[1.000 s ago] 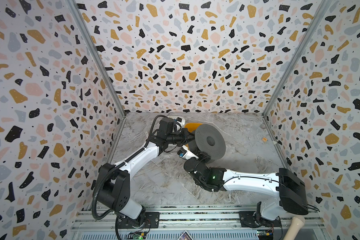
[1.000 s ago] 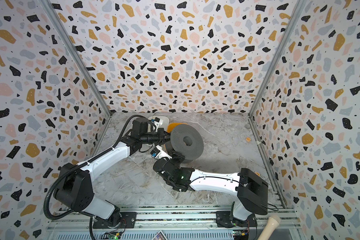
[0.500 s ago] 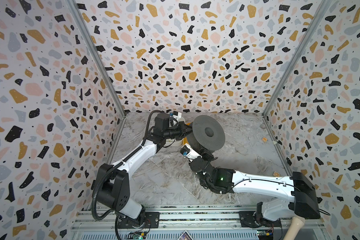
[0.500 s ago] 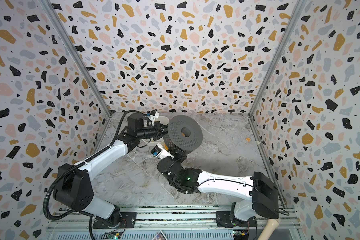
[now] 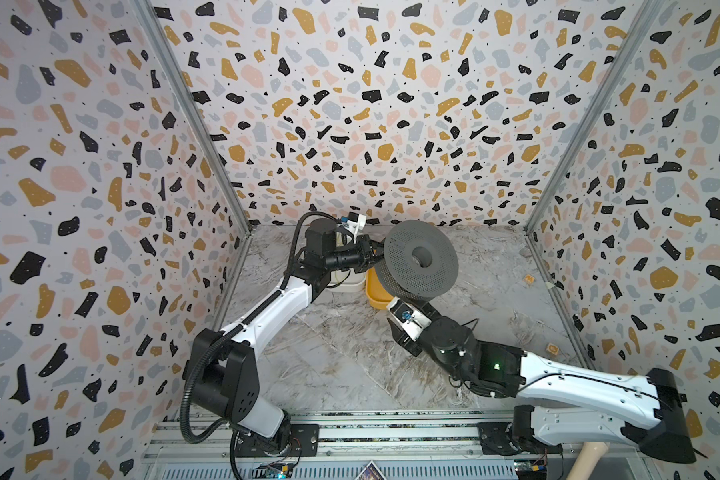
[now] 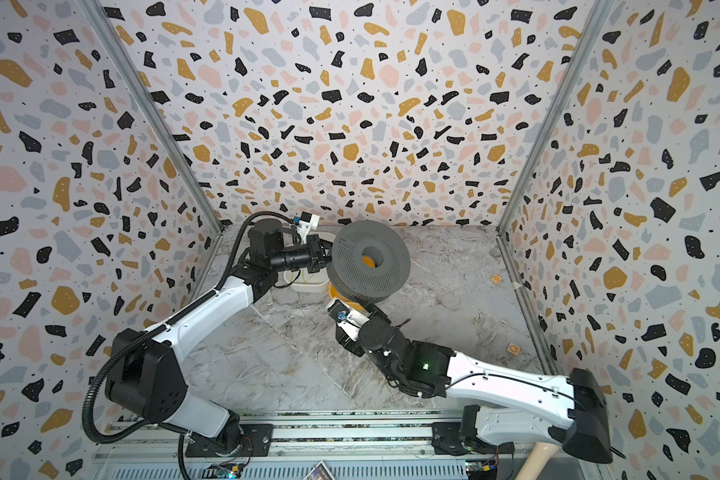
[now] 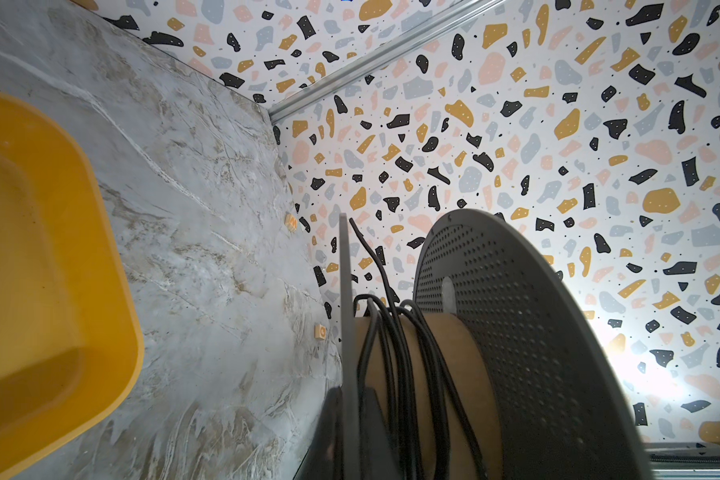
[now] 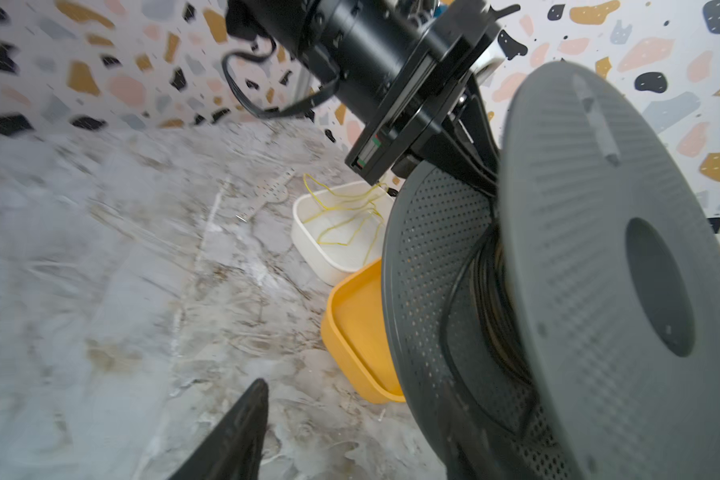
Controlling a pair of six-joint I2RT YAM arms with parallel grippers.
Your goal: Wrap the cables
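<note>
A grey perforated spool point(image 5: 420, 259) point(image 6: 368, 262) hangs tilted above the back of the table. My left gripper point(image 5: 377, 255) point(image 7: 350, 436) is shut on the rim of one flange point(image 7: 344, 332), one finger on each side. The black cables point(image 7: 400, 353) point(image 8: 495, 299) lie in loose turns round the brown core point(image 7: 466, 374), and one end point(image 7: 362, 245) sticks out past the flange. My right gripper point(image 8: 350, 432) stands open just below the spool. One of its fingers point(image 8: 242, 428) is over bare table; the other is dark against the lower flange.
A yellow tray point(image 5: 375, 291) point(image 8: 358, 328) sits under the spool. Beside it a white tray point(image 5: 346, 284) point(image 8: 308, 245) holds a thin yellow cord point(image 8: 341, 220). Two small orange cubes point(image 5: 528, 278) point(image 5: 551, 347) lie near the right wall.
My left arm has carried the spool up and a little toward the back wall. The right gripper has opened and let go of the spool, and its arm is drawing back.
</note>
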